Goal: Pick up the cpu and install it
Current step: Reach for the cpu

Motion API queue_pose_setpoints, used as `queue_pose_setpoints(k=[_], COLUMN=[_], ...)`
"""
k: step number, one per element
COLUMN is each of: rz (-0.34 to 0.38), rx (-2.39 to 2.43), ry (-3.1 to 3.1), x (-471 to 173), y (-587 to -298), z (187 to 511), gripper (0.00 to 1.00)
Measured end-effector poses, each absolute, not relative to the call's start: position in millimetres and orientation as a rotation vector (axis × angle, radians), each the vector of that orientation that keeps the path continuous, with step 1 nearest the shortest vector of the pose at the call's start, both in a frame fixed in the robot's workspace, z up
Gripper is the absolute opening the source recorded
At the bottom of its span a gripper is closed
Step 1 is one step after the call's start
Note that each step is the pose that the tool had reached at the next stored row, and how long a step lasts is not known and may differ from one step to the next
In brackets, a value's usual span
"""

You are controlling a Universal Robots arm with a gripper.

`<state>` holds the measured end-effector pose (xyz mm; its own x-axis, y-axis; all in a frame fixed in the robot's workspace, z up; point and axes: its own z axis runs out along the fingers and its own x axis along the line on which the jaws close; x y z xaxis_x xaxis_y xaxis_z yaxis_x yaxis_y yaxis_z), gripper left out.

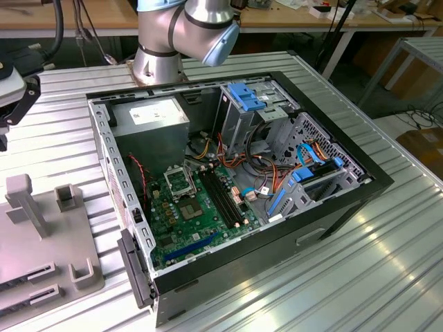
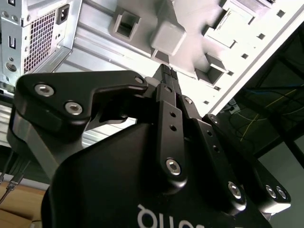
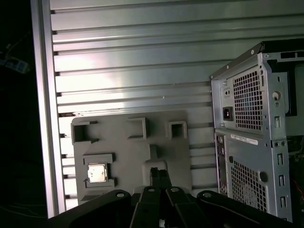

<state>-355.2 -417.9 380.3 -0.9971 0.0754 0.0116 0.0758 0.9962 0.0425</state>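
Over the flat grey plastic fixture tray (image 3: pixel 124 148) beside the metal computer case (image 3: pixel 247 156), the black gripper (image 3: pixel 159 173) hangs with jaws closed narrow on nothing, while the small square silver-topped cpu (image 3: pixel 97 173) lies in a framed tray recess that keeps it located.

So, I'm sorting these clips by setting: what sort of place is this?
Probably a robotics lab or workshop: a robot arm stands at a ribbed metal table, an open computer case lies on it beside a grey fixture plate holding the cpu, and wooden workbenches stand behind.
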Motion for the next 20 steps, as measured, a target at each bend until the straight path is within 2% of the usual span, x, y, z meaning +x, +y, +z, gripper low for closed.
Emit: queue_pose_setpoints(k=[20], rz=[-0.067], rx=[-0.118], ry=[-3.129], x=[-385], y=[-426], z=[380], gripper=[0.11])
